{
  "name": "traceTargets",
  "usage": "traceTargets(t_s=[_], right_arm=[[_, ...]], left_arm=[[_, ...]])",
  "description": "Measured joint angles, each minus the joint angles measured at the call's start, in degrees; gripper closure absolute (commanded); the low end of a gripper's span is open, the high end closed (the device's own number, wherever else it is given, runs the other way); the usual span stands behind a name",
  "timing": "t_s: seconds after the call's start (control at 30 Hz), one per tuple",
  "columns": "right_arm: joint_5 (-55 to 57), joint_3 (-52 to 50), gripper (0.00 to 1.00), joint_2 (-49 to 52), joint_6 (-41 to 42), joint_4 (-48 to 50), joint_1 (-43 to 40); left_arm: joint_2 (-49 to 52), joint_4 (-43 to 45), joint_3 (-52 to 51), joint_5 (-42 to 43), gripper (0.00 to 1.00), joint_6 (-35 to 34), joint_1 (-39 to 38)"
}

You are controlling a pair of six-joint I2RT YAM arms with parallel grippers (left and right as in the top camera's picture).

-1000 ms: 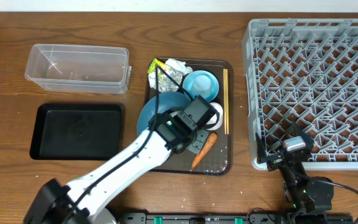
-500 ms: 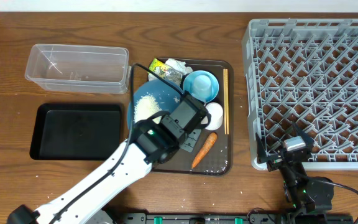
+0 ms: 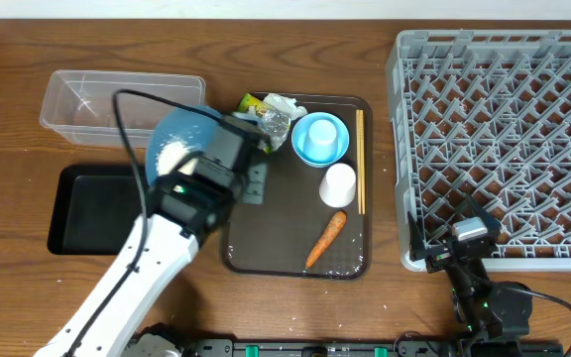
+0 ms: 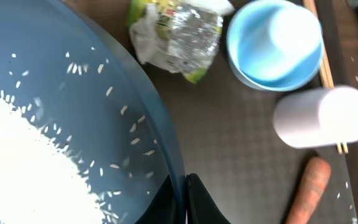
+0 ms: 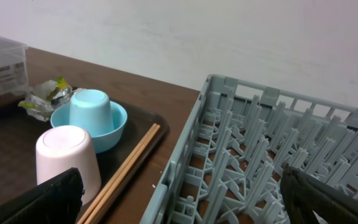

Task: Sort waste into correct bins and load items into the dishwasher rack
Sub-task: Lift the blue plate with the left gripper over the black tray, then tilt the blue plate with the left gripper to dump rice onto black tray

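Overhead: left gripper [image 3: 223, 157] is holding the blue bowl [image 3: 178, 137] with rice [image 3: 170, 156] over the gap between clear tub [image 3: 87, 99] and black tray [image 3: 97, 213].
Left wrist: it is pinching the bowl's rim; wrapper [image 4: 176, 31] and carrot [image 4: 306, 186] are lying on the brown tray [image 4: 229, 143].
Right wrist: right gripper [image 5: 179, 202] is sitting spread wide beside the rack [image 5: 260, 143].

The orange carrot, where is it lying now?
Overhead, the carrot lies on the right side of the brown tray, just below the white cup.

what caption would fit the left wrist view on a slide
Left gripper holds the blue bowl by its rim, rice inside; wrapper, light-blue cup, white cup and carrot sit on the tray.
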Motion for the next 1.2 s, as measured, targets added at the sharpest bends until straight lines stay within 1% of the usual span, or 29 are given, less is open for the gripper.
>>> traceTargets(t_s=[0.2,0.53,0.8,1.07,1.2], right_arm=[[0.0,0.0,0.01,0.0,0.0,0.0,0.0],[0.0,0.0,0.01,0.0,0.0,0.0,0.0],[0.0,0.0,0.01,0.0,0.0,0.0,0.0],[0.0,0.0,0.01,0.0,0.0,0.0,0.0],[0.0,0.0,0.01,0.0,0.0,0.0,0.0]], left_arm=[[0.0,0.7,0.0,7.0,0.94,0.1,9.2],[0.0,1.0,0.0,27.4,0.94,2.8,26.3],[0.0,-0.5,0.0,40.1,0.94,3.8,33.9],[0.0,-2.7,0.0,46.8,0.94,4.7,40.2],[0.0,-2.9,-0.2,52.1,0.94,6.2,43.5]])
